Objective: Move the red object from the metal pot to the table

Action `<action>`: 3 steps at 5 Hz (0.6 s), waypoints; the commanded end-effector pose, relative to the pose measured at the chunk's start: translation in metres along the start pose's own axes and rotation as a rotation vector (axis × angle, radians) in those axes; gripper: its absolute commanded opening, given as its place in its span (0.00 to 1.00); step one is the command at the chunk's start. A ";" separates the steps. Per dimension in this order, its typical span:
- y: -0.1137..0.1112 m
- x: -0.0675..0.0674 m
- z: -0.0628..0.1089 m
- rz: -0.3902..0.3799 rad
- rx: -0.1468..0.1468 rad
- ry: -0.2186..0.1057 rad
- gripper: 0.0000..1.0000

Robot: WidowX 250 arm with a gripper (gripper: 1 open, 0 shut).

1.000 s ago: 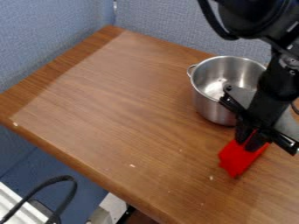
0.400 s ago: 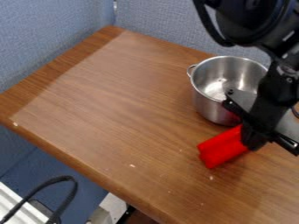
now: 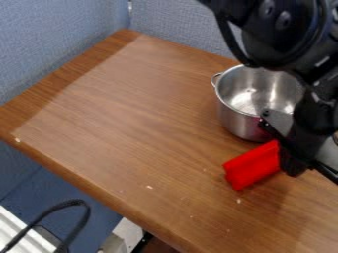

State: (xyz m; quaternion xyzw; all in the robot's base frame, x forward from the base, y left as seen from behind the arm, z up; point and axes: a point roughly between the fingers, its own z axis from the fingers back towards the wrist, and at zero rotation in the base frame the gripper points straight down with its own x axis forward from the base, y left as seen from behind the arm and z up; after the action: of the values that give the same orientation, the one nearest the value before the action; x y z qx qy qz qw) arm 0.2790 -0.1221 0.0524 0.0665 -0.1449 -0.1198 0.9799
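Small bright red oblong block (image 3: pixel 252 166) lies flat on brown wooden tabletop (image 3: pixel 119 109), just beside shiny round steel pot (image 3: pixel 255 99); black gripper (image 3: pixel 292 164) shut, touching block's end, grip unclear.

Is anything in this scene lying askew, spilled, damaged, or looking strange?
Nothing looks spilled or damaged. The red object lies on its side on the table, at a slant to the table edge, just in front of the metal pot, which stands upright and looks empty. The hand is shut right beside the block's end.
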 end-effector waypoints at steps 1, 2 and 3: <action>-0.004 0.006 0.007 -0.017 -0.004 -0.042 0.00; -0.006 0.006 0.001 -0.038 0.001 -0.027 0.00; -0.007 0.008 -0.005 -0.055 -0.005 -0.024 0.00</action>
State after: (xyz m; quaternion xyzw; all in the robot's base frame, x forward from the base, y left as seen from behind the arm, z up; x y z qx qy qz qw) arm 0.2796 -0.1238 0.0368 0.0719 -0.1320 -0.1423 0.9783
